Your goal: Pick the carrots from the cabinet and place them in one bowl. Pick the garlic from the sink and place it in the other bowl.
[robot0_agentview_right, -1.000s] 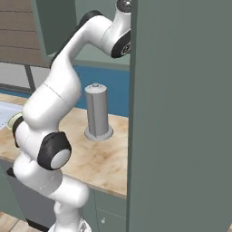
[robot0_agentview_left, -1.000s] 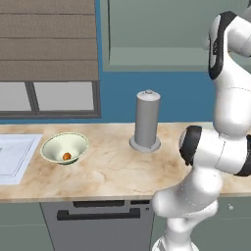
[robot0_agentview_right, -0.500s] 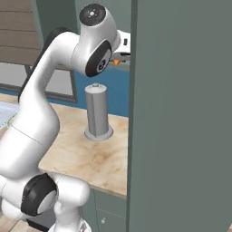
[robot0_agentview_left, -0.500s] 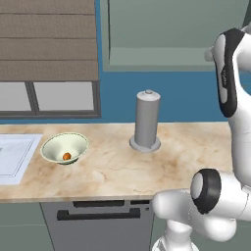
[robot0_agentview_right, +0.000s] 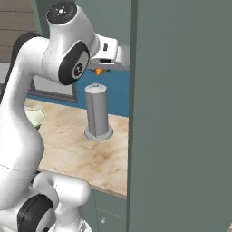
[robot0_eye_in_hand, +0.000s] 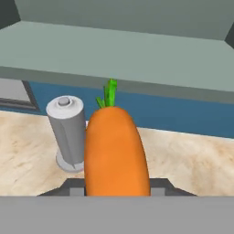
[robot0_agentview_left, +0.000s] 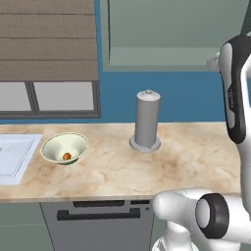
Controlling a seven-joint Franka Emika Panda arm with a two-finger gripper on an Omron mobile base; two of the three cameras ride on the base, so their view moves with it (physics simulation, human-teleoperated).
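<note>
The white arm reached high, level with the grey-green wall cabinet [robot0_agentview_left: 176, 34], its two-finger gripper [robot0_eye_in_hand: 117, 185] clamped on a stubby orange carrot [robot0_eye_in_hand: 116, 151].

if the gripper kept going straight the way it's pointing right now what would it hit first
Probably the blue wall. The gripper, shut on a carrot, points below the cabinet, at the blue wall, with the grey canister lower and left of the line. Depth is unclear, so this is a guess.

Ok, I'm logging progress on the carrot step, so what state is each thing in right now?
gripper: shut on the carrot, up by the cabinet.
carrot: held, green top pointing away from the hand.
cabinet: open, shelf bare where seen.
cream-green bowl: upright on the counter, one small orange piece inside.
grey canister: upright on the counter, lid on.
sink: no garlic in the part seen.
</note>
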